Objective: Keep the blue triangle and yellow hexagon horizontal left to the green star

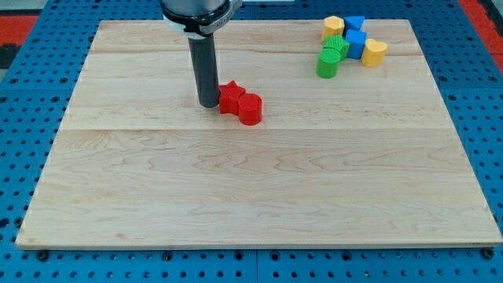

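My tip rests on the wooden board left of centre, touching the left side of two red blocks that sit together. The task's blocks are far off in a tight cluster at the view's top right. The yellow hexagon is at the cluster's top left. A blue block, which looks like the triangle, is just right of it. The green star sits right below the hexagon.
A second blue block sits right of the green star. A yellow heart-like block is at the cluster's right end. A green round block is at its bottom left. Blue pegboard surrounds the board.
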Action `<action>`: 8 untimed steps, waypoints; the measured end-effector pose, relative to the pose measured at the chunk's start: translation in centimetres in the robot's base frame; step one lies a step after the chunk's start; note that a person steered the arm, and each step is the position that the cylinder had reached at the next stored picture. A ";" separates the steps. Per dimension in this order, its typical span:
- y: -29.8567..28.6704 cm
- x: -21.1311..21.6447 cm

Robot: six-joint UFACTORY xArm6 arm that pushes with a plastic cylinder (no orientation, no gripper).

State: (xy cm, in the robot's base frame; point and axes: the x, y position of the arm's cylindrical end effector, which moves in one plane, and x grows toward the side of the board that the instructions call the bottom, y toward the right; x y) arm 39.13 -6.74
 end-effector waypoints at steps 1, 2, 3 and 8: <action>0.0 0.0; 0.7 -1.0; 1.7 -5.3; 15.0 -2.9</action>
State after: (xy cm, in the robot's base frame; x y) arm 36.21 8.29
